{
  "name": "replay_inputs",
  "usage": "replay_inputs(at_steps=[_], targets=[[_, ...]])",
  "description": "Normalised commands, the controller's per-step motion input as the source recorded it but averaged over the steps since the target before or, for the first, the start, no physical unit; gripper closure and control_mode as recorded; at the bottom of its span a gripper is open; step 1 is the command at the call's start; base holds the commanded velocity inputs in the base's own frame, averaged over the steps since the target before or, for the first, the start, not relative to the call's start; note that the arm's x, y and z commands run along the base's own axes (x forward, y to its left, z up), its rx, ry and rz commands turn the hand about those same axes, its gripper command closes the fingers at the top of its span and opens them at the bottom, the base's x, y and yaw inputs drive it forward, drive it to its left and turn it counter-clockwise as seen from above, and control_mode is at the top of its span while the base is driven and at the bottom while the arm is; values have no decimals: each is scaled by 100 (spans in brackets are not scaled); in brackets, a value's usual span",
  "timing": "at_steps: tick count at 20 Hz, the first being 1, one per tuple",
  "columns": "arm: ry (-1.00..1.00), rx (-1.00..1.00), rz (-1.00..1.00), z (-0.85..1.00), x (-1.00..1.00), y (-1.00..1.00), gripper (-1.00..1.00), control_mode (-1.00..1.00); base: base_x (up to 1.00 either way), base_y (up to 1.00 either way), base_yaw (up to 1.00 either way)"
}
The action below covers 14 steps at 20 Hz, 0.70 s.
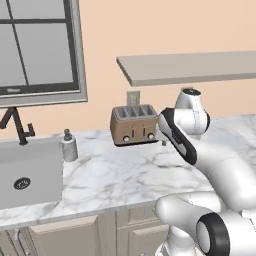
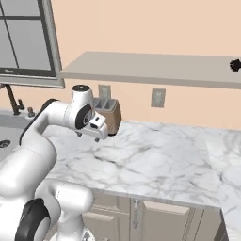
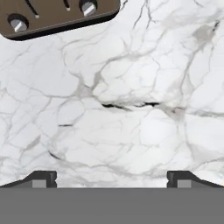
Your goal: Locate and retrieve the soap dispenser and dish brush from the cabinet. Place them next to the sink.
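Observation:
The soap dispenser stands upright on the marble counter, right beside the sink with its black faucet. The cabinet is a flat grey-beige shelf board on the wall. On its far right end lies the dish brush, of which just a black bristly head shows at the picture's edge. My gripper hangs open over the counter, just in front of the toaster. In the hand view its fingertips stand wide apart above bare marble, with nothing between them.
A brown four-slot toaster sits against the wall under the shelf's left end; its front edge lies ahead of the gripper. Wall outlets sit below the shelf. A window is above the sink. Cream cupboard fronts run under the counter.

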Motion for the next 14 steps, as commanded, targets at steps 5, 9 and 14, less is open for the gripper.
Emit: replay_inputs(at_steps=[5, 9, 14], targets=[[0, 0, 0, 0, 0, 0, -100, 100, 18, -68, 6], [0, 0, 0, 0, 0, 0, -100, 100, 25, -61, 5], [0, 0, 0, 0, 0, 0, -100, 100, 28, -54, 5]])
